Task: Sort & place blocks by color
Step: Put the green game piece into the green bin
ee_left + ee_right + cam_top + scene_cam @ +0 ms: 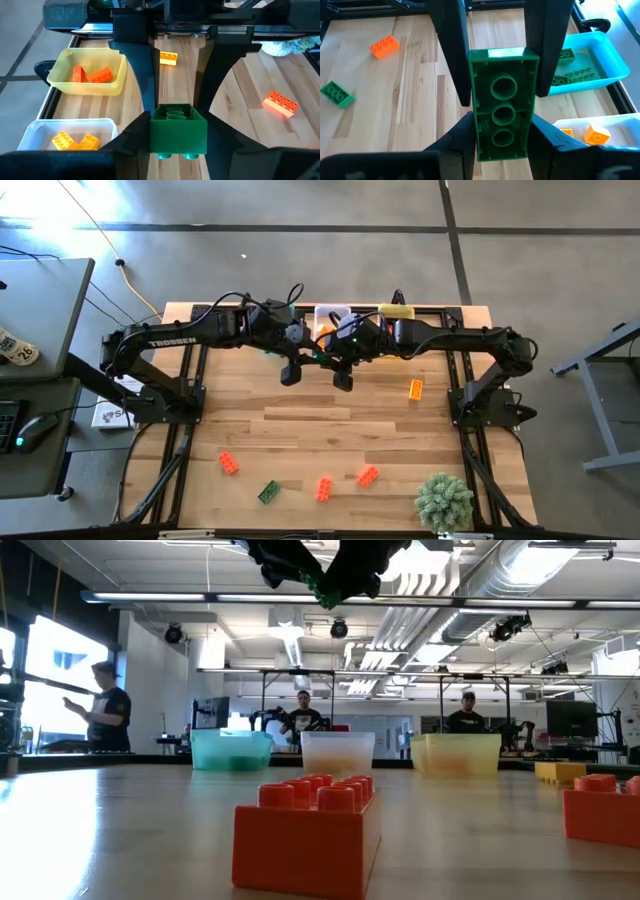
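High view: both grippers are meeting above the table's (300, 430) far middle, near the bins. Left gripper (175, 122) and right gripper (502, 122) are both clamping one green block (503, 102), apparently mid-handover. Next move, by my reckoning: one claw releasing, the other carrying it to the teal bin (600, 60) holding greens. Loose blocks are lying on pale wood planks; people are standing beyond in an open workshop.

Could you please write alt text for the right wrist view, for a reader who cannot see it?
The right claw is shut on a green block, its hollow underside facing the camera, above a wooden table. Nearby sit a teal bin holding green blocks, a clear bin with yellow ones, and loose orange and green blocks.
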Controlling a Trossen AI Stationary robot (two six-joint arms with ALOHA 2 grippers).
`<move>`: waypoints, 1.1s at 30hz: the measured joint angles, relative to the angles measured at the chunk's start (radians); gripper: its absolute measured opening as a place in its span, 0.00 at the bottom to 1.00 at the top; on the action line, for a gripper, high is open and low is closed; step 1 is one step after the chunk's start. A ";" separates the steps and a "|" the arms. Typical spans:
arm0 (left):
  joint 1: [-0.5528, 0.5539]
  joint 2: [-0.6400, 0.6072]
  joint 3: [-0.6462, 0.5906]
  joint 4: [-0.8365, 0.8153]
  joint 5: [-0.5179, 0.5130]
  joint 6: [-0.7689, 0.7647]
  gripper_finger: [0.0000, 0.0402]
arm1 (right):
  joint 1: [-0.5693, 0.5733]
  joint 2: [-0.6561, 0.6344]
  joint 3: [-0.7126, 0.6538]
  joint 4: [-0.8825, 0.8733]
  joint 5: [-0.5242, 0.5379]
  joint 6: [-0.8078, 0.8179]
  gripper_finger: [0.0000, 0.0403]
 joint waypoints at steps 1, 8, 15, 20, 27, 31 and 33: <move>0.002 0.000 0.000 -0.002 0.000 0.001 0.28 | 0.000 0.000 0.000 0.000 0.000 0.001 0.26; 0.022 0.001 0.000 -0.046 -0.033 0.025 0.28 | 0.000 0.000 0.000 -0.008 0.040 0.016 0.50; 0.067 0.004 -0.001 -0.165 -0.224 0.046 0.28 | -0.027 0.000 0.000 -0.028 0.124 -0.006 0.68; 0.133 0.024 -0.001 -0.262 -0.322 0.044 0.28 | -0.061 0.000 0.000 -0.033 0.128 -0.009 0.68; 0.255 0.114 0.000 -0.361 -0.352 0.029 0.28 | -0.099 0.000 0.000 -0.055 0.121 -0.009 0.69; 0.320 0.185 0.000 -0.381 -0.352 0.013 0.28 | -0.108 0.000 0.000 -0.081 0.120 0.023 0.69; 0.350 0.219 -0.001 -0.387 -0.349 0.006 0.28 | -0.107 0.000 0.000 -0.092 0.119 0.045 0.69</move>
